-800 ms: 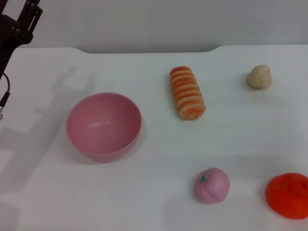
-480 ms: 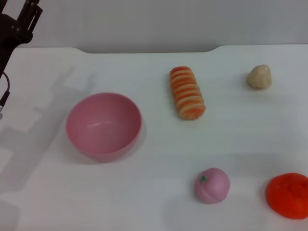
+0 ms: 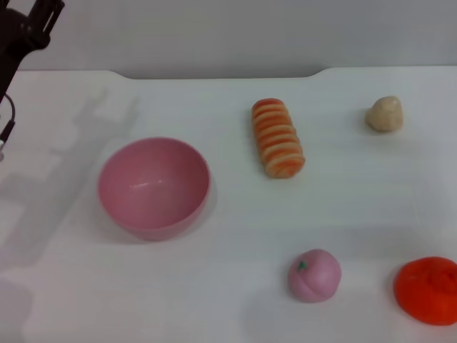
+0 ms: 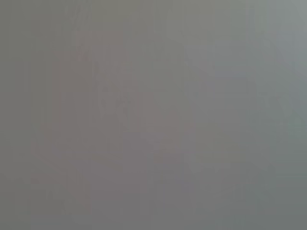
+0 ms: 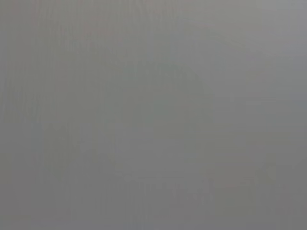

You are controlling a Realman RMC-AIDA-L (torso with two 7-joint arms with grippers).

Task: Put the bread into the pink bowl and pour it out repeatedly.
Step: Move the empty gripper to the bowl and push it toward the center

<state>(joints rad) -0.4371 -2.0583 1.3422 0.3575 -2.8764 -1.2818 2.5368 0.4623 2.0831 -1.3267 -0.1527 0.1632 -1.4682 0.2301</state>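
Left gripper is hanging at the table's 10 o'clock corner, fingers part open. The pink bowl is sitting upright and empty at 9 o'clock; the bread is lying at its 2 o'clock, apart. Peach ball and orange fruit are resting at 5 o'clock.

Black angular left arm with a thin black cable.

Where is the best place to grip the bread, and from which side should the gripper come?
Probably the middle of the bread, from above, jaws closing across its narrow width. It lies flat on the table, long axis running away from the robot, both long sides free.
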